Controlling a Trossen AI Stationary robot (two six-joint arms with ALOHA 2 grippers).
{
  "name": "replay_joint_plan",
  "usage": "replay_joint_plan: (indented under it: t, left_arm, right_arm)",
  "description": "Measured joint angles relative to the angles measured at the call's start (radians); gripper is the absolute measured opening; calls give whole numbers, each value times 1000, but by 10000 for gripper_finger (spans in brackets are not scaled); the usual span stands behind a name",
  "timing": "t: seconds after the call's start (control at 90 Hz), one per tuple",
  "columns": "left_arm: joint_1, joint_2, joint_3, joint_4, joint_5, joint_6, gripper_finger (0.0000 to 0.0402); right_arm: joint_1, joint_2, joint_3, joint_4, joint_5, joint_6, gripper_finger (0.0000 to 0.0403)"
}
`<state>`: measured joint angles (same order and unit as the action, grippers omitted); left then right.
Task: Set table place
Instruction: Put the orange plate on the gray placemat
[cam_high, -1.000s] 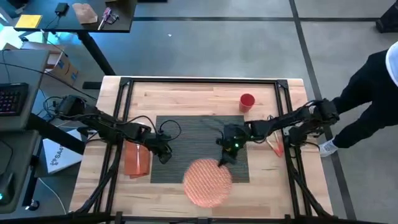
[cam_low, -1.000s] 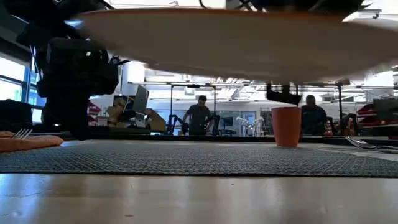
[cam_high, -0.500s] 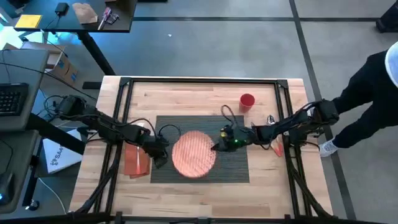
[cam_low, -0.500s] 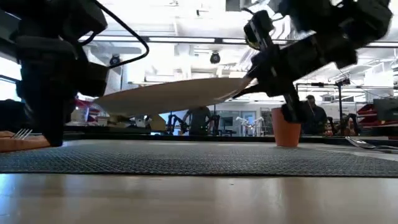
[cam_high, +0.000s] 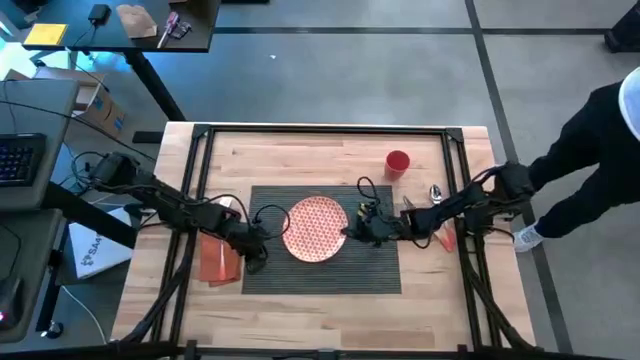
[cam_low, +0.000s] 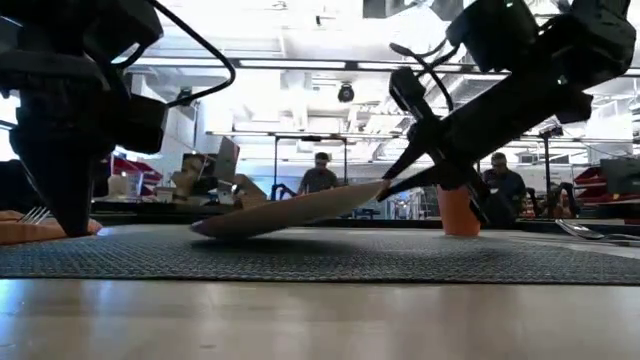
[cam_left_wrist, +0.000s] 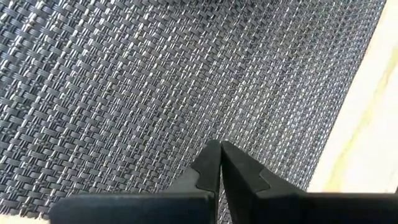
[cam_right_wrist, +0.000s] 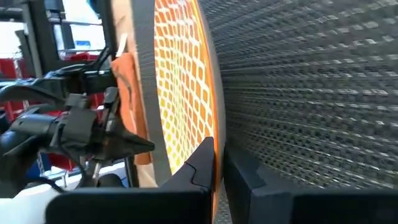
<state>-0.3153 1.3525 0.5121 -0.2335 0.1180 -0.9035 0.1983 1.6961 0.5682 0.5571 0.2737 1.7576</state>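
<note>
Left gripper (cam_high: 258, 254), fingers pinched together with nothing in them, presses the placemat (cam_high: 375, 275). Beyond it the plate (cam_high: 315, 229), airborne a moment ago, now touches down tilted, its rim clamped in the right gripper (cam_high: 352, 231). Release comes next, I'd guess.

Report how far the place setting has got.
Done: the dark grey woven placemat lies on the wooden table.

In hand: the right hand grips the round red-and-white plate by its rim, one edge touching the mat, the other tilted up.

Left: flatten the plate. The small red cup stands off the mat. The left hand, shut, is at the mat's edge.
</note>
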Motion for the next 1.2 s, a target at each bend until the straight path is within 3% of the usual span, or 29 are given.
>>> replay_joint_plan:
  t: [0.4, 0.722, 0.844, 1.011, 1.2]
  left_arm:
    - [0, 0, 0, 1, -10, 0, 0]
    - [1, 0, 0, 1, -10, 0, 0]
    - [1, 0, 0, 2, -10, -1, 0]
    - [1, 0, 0, 24, -9, -2, 0]
    - [0, 0, 0, 33, -9, -11, 0]
  right_arm:
    - [24, 0, 1, -79, -20, 45, 9]
    - [48, -18, 1, -107, -40, -37, 147]
    - [58, -53, 1, -164, -43, -39, 180]
    - [79, -127, 1, -268, -66, -56, 182]
    - [114, -239, 22, -524, -66, -56, 150]
